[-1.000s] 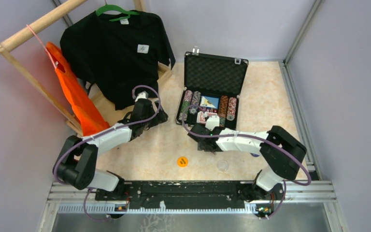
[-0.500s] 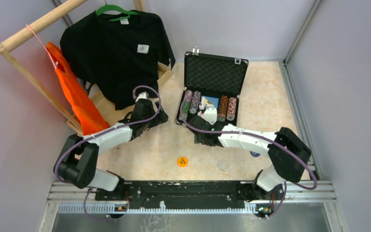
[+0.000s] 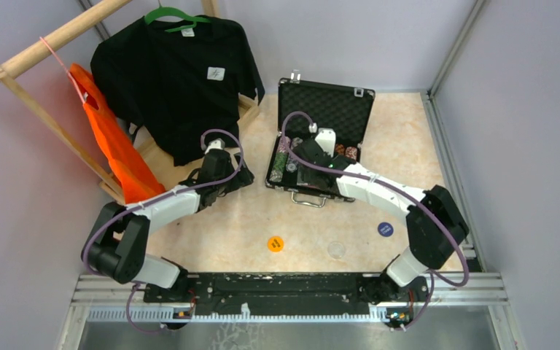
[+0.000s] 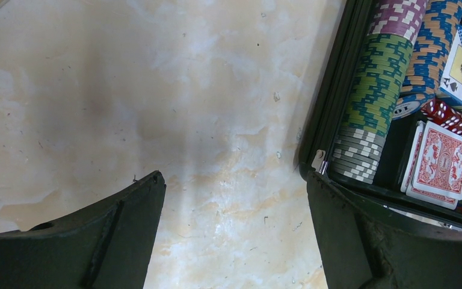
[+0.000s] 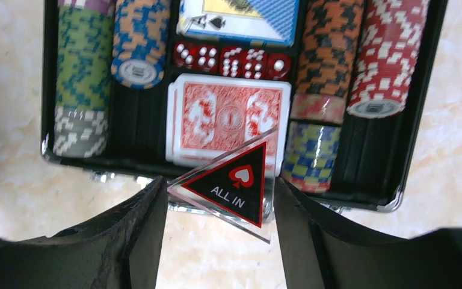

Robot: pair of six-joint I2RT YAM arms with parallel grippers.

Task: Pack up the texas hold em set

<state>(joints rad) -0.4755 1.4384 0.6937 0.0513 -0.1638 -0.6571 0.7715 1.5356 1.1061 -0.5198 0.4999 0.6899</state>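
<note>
Case (image 4: 326,120) at table's far-middle, lid (image 3: 326,109) up, foam showing. Inside mostly filled: chip stacks (image 5: 83,78) in side rows, red-backed cards (image 5: 228,120) centre, red dice (image 5: 234,60) beyond them.

R gripper (image 5: 219,195) over case's near edge, fingers pinching clear triangular token (image 5: 234,183) marked "ALL IN"; not yet set in.

Loose on table (image 3: 248,219), well apart from case: orange round token (image 3: 275,243), clear disc (image 3: 335,249), blue disc (image 3: 385,229).

L gripper (image 4: 234,205) spread, nothing in it, low just beside case's left wall.

Est. past halfway. Left to do: triangle in, 3 rounds in, lid down & fastened.
</note>
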